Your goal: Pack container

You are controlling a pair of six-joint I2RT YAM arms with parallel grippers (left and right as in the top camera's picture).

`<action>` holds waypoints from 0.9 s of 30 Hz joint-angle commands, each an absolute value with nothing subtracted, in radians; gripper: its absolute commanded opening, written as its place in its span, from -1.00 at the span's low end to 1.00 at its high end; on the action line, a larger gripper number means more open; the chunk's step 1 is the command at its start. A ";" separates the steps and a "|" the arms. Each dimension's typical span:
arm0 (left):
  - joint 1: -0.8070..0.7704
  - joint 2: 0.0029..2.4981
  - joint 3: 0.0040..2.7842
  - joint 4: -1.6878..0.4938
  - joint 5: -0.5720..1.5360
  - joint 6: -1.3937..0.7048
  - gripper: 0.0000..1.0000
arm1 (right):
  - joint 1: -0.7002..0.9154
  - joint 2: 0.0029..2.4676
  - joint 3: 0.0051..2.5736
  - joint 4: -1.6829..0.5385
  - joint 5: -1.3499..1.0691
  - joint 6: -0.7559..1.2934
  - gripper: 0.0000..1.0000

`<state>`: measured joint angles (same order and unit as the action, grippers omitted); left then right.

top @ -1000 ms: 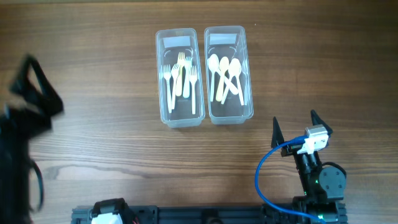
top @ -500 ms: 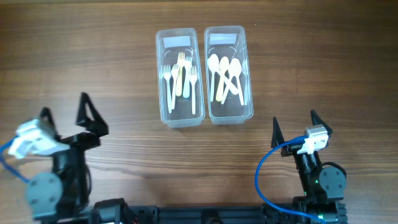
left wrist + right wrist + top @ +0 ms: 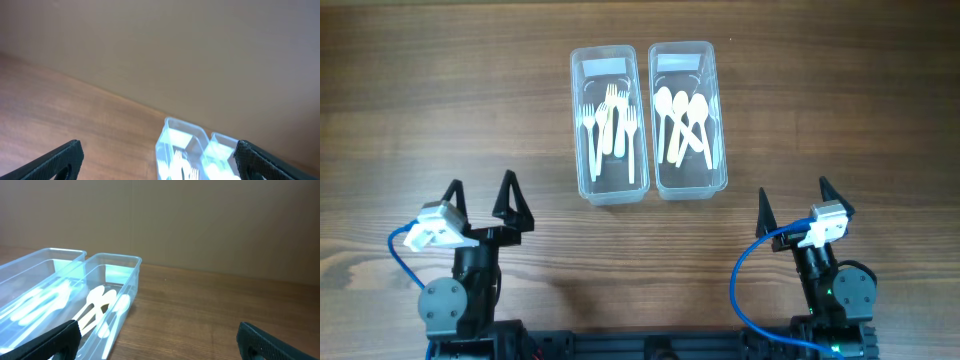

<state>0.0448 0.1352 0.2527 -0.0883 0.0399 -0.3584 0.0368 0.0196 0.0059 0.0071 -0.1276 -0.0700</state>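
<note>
Two clear plastic containers stand side by side at the table's far middle. The left container (image 3: 608, 190) holds several white plastic forks (image 3: 613, 128). The right container (image 3: 692, 186) holds several white plastic spoons (image 3: 682, 122). Both containers show in the left wrist view (image 3: 181, 150) and the right wrist view (image 3: 107, 280). My left gripper (image 3: 481, 197) is open and empty near the front left. My right gripper (image 3: 797, 203) is open and empty near the front right. Neither touches a container.
The table is brown wood. A blue cable (image 3: 745, 290) loops beside the right arm and another (image 3: 400, 255) beside the left arm. A plain wall lies behind the table in both wrist views.
My left arm has swung in from the left edge to a resting pose at the front left, gripper pointing straight ahead. The right arm and the containers have not moved.
</note>
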 commanded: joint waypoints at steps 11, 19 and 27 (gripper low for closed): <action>0.035 0.003 0.111 -0.077 0.060 -0.376 1.00 | 0.042 0.018 0.006 0.010 -0.135 -0.073 0.99; 0.035 0.003 0.043 -0.071 0.059 -0.375 0.99 | 0.042 0.018 0.006 0.010 -0.135 -0.072 1.00; 0.036 0.003 0.006 -0.071 0.051 -0.340 0.99 | 0.042 0.018 0.006 0.010 -0.135 -0.072 0.99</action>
